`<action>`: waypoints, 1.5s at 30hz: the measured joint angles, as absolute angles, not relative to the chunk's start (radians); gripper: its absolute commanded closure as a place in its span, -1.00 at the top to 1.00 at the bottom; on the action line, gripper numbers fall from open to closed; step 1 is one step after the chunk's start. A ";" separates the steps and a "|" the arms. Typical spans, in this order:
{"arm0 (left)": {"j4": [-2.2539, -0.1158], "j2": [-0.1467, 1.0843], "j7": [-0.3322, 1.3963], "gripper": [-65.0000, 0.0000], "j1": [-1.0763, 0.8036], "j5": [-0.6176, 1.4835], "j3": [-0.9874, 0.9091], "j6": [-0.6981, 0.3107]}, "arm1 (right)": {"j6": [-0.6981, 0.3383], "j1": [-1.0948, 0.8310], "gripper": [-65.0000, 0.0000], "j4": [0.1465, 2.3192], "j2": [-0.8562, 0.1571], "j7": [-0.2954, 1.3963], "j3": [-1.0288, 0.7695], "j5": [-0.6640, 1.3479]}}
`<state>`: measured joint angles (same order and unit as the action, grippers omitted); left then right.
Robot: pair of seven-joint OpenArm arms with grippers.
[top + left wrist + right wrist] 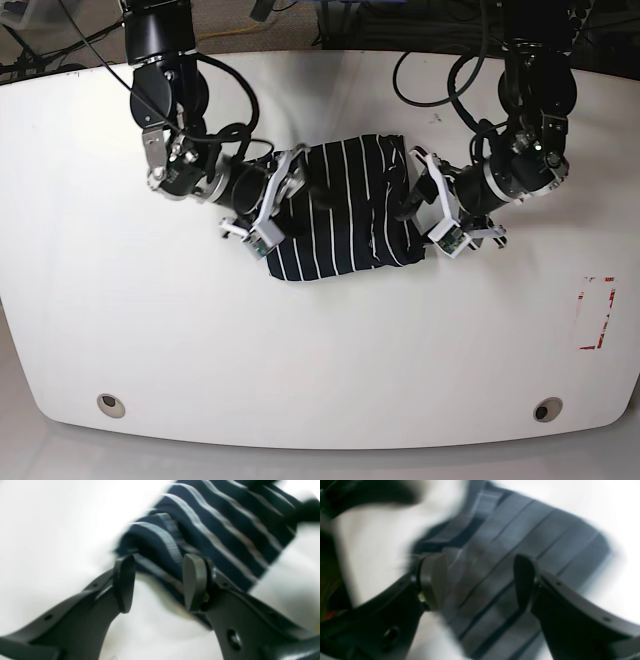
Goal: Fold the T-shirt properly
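Note:
The T-shirt (340, 210), dark navy with thin white stripes, lies folded into a rough rectangle at the middle of the white table (320, 350). My left gripper (420, 205) is open at the shirt's right edge. In the left wrist view the left gripper (158, 582) has its jaws spread over a folded edge of the T-shirt (212, 522). My right gripper (278, 200) is open at the shirt's left edge. In the blurred right wrist view the right gripper (480, 583) has its jaws spread well above the T-shirt (520, 545). Neither gripper holds cloth.
Cables (440, 70) hang behind both arms at the table's back edge. A red marked rectangle (597, 312) sits at the right of the table. Two round holes (112, 404) are near the front edge.

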<state>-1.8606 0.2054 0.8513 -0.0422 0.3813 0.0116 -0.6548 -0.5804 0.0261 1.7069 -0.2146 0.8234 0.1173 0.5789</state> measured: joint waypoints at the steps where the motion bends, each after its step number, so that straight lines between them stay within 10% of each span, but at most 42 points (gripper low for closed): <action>1: -1.861 0.195 0.852 -0.14 -0.042 0.381 0.028 -0.655 | -0.575 0.041 0.21 1.686 -0.221 0.823 0.097 0.575; 12: -1.856 0.112 0.852 -0.14 -0.101 0.235 0.175 -0.653 | -0.580 0.307 0.20 1.304 -0.213 0.764 0.079 0.573; 25: -1.688 0.152 0.844 -0.14 -0.056 0.236 0.172 -0.661 | -0.586 0.389 -0.38 0.964 -0.252 0.488 0.260 0.580; 45: -1.381 0.225 0.841 -0.14 0.284 0.225 0.172 -0.662 | -0.562 0.024 -0.38 1.385 -0.364 0.458 0.259 0.577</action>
